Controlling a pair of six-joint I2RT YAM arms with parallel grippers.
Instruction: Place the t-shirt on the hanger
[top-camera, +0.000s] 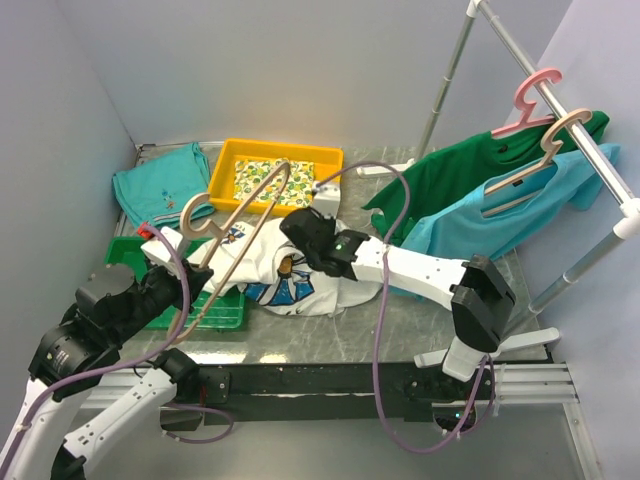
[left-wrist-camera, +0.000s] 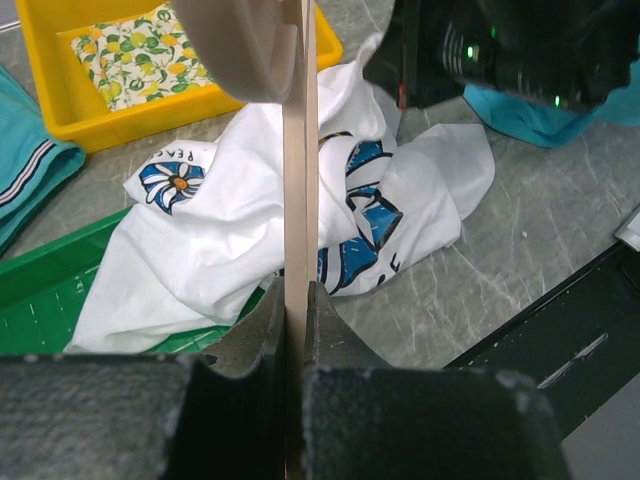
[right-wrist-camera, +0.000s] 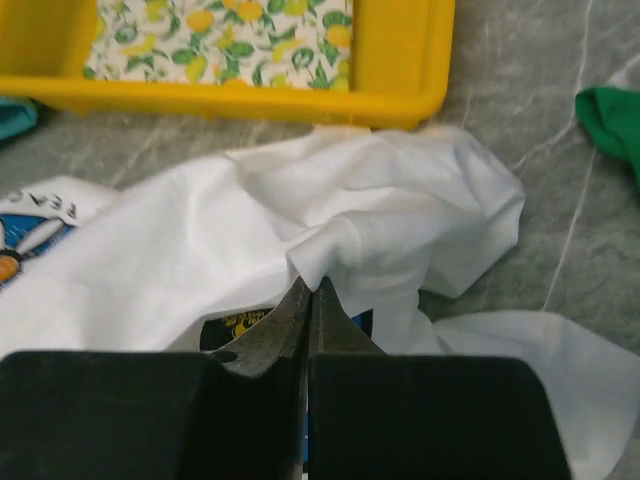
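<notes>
The white t-shirt with the blue daisy print lies crumpled on the table, partly over the green tray. It also shows in the left wrist view and the right wrist view. My left gripper is shut on the beige hanger and holds it tilted above the shirt, hook towards the teal shirt. In the left wrist view the hanger bar stands clamped in that gripper. My right gripper is shut on a raised fold of the shirt, which shows in the right wrist view at the gripper.
A yellow tray with a lemon-print cloth stands behind the shirt. A green tray and a folded teal shirt are at the left. At the right, a rack holds a pink hanger, a green t-shirt and a light blue shirt.
</notes>
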